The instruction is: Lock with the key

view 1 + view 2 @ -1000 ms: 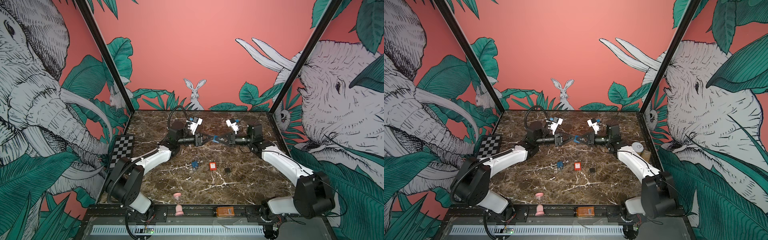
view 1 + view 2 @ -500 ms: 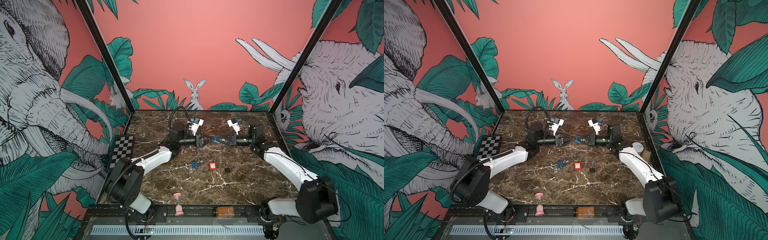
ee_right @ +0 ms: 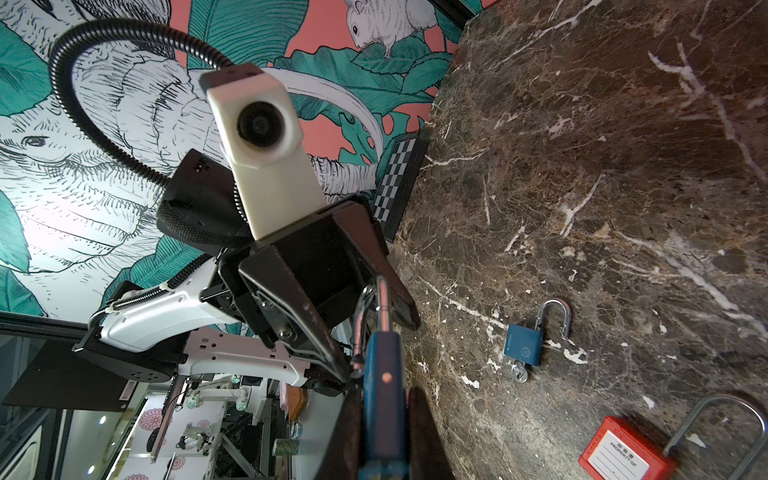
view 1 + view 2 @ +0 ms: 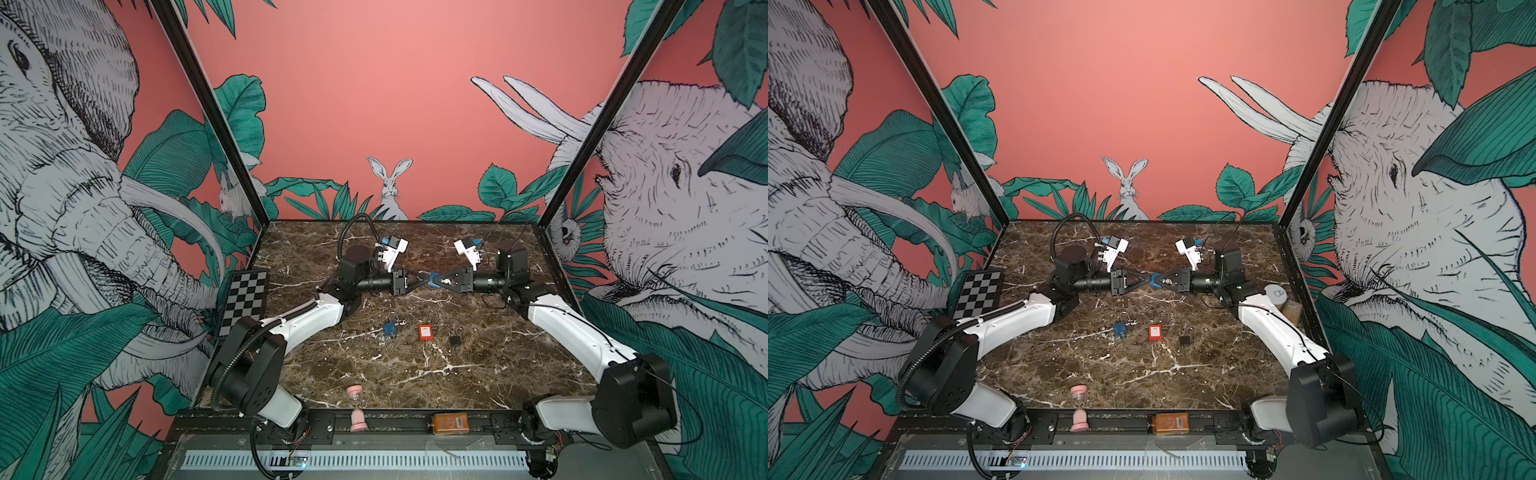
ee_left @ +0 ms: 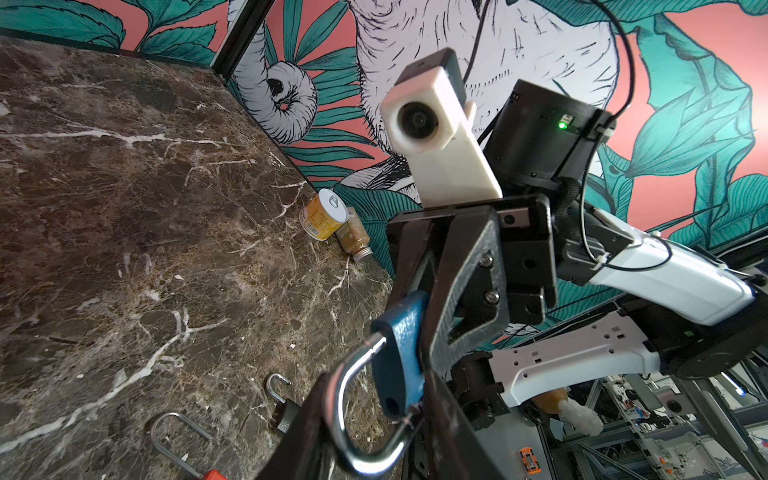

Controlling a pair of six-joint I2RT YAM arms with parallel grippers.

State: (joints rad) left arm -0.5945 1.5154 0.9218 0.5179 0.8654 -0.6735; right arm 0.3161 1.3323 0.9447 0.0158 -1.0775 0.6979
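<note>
Presently: blue padlock (image 4: pixel 434 279), mid-air over the marble table (image 4: pixel 478 374), far middle. Right gripper (image 4: pixel 437 281) clamped on its body, left gripper (image 4: pixel 420 277) pinching its shackle (image 5: pixel 345 415). Lying below: second blue lock (image 4: pixel 389 328), red lock (image 4: pixel 424 332), small black lock (image 4: pixel 455 340).

In both top views, a coral-pink back wall (image 4: pixel 374 83) showed a white rabbit (image 4: pixel 389 187) at lower centre. Elephant murals (image 4: pixel 62 187) with green leaves covered both sides, black posts (image 4: pixel 210 112) marked the corners, and brown veined marble (image 4: pixel 415 374) lay below.
</note>
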